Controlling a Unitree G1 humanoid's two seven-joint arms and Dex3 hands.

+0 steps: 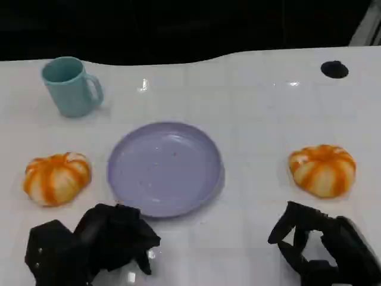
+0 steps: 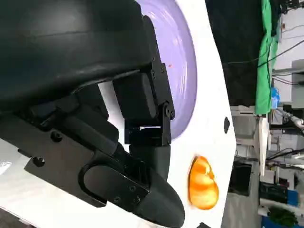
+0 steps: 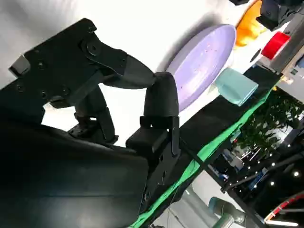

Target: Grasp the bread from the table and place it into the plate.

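Observation:
Two orange-and-white, pumpkin-shaped breads lie on the white table: one on the left [image 1: 57,177], one on the right [image 1: 322,169]. Between them sits the lavender plate [image 1: 165,168], with nothing on it. My left hand [image 1: 95,243] hovers low near the table's front edge, just below the plate's rim and to the right of the left bread, holding nothing. My right hand [image 1: 324,249] sits in front of the right bread, a short gap from it, fingers closed and bare. The left wrist view shows the plate [image 2: 184,61] and the far bread [image 2: 203,185] beyond my fingers [image 2: 142,99].
A teal mug [image 1: 70,86] stands at the back left. A small black disc [image 1: 334,69] lies at the back right. The table's far edge meets a dark background. In the right wrist view the mug [image 3: 236,85] stands beyond the plate [image 3: 204,59], near a red object [image 3: 275,45].

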